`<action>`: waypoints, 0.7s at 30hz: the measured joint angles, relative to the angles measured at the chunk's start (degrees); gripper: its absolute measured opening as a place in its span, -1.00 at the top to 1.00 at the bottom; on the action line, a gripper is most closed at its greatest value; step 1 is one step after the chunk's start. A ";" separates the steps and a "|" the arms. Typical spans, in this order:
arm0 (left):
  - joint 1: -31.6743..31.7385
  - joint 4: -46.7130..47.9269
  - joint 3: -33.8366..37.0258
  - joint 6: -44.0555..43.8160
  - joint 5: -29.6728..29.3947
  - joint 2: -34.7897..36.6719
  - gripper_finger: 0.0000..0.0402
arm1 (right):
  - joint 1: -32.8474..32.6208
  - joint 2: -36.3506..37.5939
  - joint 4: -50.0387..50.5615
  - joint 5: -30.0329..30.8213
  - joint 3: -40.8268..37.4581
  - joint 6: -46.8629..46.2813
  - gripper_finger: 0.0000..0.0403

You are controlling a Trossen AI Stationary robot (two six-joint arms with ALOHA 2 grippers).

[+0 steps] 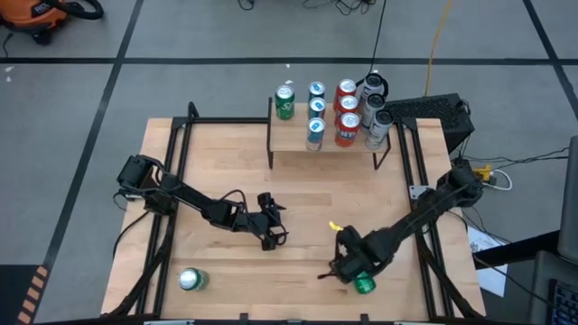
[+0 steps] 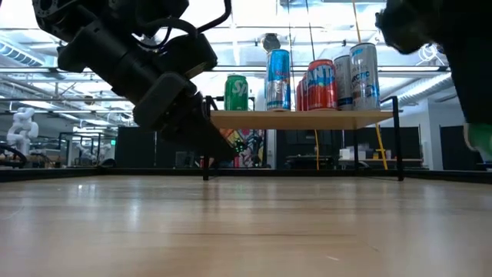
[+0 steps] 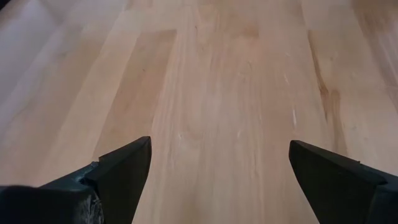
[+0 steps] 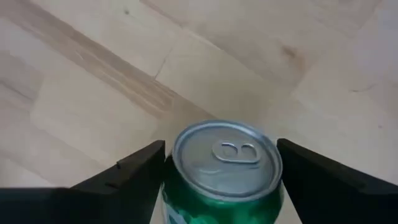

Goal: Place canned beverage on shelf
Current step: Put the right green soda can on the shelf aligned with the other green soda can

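My right gripper [image 1: 359, 278] is down at the near right part of the table [image 1: 298, 199]. A green can [image 4: 222, 171] sits between its two fingers [image 4: 127, 174]. In the right wrist view the fingers are close on both sides of the can, with its silver top facing the camera. I cannot tell if they are pressing on it or only standing beside it.

My left gripper [image 1: 271, 227] is over the middle of the table. Its fingers [image 3: 121, 171] are spread wide and there is nothing between them, only bare wood.

A second green can [image 1: 191, 280] is at the near left part of the table, well apart from both grippers.

The shelf [image 1: 298, 137] stands at the far side of the table on thin black legs. It has cans on it: one green one [image 1: 284, 101] at its left end, then blue ones [image 1: 315, 113], red ones [image 1: 347, 113] and silver ones [image 1: 375, 113] packed close together toward the right. In the low view they stand upright in a row on the board.
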State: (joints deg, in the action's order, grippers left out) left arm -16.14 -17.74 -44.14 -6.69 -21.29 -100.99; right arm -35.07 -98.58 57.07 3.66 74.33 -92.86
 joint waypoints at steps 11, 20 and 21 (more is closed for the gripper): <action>-0.13 0.14 0.00 -0.61 -0.23 0.00 -0.86 | 0.21 1.13 -0.55 23.01 0.19 5.62 -0.34; -0.11 0.27 0.00 -1.73 -0.21 0.00 -0.86 | -3.76 5.08 3.42 13.86 0.24 4.96 -0.29; -0.11 0.27 0.01 -1.91 -0.21 0.00 -0.86 | -4.55 5.31 4.38 12.38 0.24 3.80 -0.30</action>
State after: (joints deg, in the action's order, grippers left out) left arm -16.25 -17.47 -44.13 -8.60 -21.50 -100.99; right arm -39.62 -93.27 61.45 16.04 74.57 -89.06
